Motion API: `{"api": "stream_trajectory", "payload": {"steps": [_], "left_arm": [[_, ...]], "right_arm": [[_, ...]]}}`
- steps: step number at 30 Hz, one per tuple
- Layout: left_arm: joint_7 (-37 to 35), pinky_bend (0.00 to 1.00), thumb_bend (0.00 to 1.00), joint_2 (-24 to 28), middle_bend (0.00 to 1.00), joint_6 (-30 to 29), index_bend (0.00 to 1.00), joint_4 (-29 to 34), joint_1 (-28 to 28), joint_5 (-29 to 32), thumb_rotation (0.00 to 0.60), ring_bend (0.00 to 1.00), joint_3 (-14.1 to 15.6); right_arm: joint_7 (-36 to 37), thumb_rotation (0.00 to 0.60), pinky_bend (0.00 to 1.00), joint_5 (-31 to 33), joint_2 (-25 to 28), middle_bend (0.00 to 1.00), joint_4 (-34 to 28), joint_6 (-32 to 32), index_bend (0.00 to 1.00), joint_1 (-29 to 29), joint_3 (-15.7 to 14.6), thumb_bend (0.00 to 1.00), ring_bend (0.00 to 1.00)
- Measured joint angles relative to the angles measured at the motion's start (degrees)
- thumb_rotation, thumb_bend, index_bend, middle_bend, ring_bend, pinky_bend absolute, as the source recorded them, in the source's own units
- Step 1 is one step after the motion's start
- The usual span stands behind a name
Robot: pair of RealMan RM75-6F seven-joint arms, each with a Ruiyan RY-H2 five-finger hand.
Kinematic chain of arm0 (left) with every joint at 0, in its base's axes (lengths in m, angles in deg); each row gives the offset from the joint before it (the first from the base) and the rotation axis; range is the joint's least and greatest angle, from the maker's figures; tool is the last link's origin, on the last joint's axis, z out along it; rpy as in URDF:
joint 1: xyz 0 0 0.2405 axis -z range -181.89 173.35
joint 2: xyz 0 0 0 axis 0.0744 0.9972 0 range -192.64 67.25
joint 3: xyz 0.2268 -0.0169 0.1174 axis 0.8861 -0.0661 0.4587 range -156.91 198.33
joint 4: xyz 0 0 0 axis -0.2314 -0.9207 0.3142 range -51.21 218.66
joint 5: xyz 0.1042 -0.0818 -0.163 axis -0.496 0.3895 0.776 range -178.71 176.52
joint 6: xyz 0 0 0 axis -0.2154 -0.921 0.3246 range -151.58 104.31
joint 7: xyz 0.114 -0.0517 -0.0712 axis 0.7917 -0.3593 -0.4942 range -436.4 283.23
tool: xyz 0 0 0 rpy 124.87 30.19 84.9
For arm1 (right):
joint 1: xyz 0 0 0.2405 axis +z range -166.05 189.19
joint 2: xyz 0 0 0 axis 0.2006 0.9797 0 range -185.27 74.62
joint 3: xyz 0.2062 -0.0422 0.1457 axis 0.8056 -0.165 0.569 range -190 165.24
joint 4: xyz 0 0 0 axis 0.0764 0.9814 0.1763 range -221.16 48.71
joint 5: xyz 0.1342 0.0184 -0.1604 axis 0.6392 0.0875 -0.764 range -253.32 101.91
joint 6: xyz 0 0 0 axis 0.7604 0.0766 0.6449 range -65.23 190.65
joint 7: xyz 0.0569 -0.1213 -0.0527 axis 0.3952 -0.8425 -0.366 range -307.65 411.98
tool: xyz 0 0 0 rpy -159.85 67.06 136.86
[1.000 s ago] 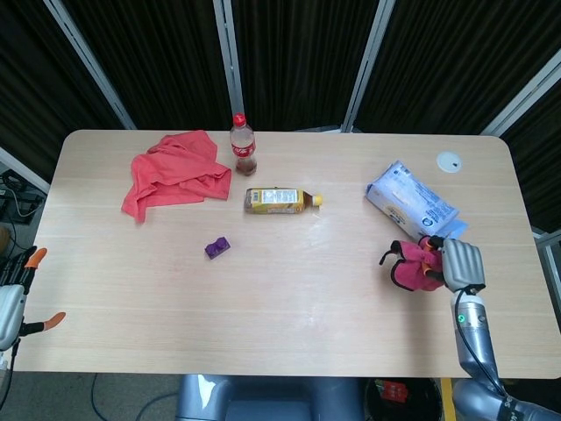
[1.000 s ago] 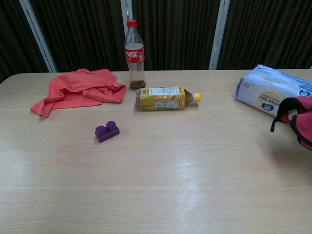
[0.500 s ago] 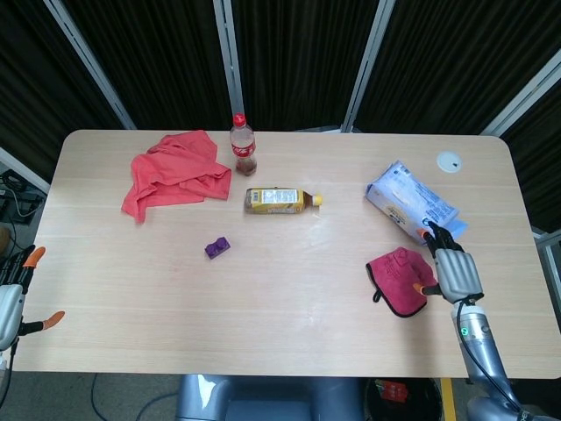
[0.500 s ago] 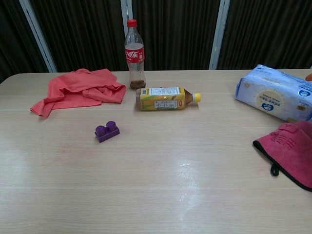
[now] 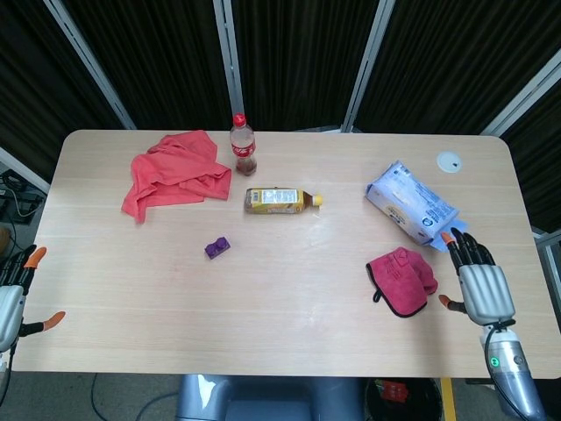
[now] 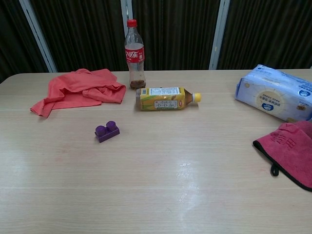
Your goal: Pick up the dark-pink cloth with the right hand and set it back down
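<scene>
The wooden table (image 5: 289, 342) carries a coral-red cloth (image 5: 173, 172) at far left and a blue-white tissue pack (image 5: 412, 204) at right. Just near of that pack the dark-pink cloth (image 5: 401, 280) lies flat (black-edged, with a small loop). The right hand (image 5: 478, 285) sits beside it to the right, apart, fingers spread, empty. The left hand (image 5: 12, 298) shows at the left edge, fingers apart. A yellow bottle (image 5: 279, 201) lies mid-table, a cola bottle (image 5: 243, 146) upright behind, a purple brick (image 5: 217, 248) nearer.

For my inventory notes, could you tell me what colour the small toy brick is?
The toy brick is purple; chest view shows it best.
</scene>
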Motion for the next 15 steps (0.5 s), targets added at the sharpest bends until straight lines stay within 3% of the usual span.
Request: {"api": "stream_trajectory", "payload": {"steps": [6, 15], "left_arm": [[0.93, 0.0, 0.0, -0.05, 0.0, -1.39, 0.0, -0.71, -0.25, -2.11, 0.6, 0.0, 0.31], [1.75, 0.0, 0.0, -0.2, 0.0, -3.14, 0.0, -1.96, -0.91, -3.25, 0.6, 0.0, 0.44]], "right_arm": [[5.19, 0.6, 0.06, -9.1, 1.91, 0.0, 3.55, 7.97, 0.0, -5.6, -5.46, 0.0, 0.0], [7.18, 0.6, 0.05, -8.72, 2.8, 0.0, 2.76, 7.09, 0.0, -6.98, -5.7, 0.0, 0.0]]}}
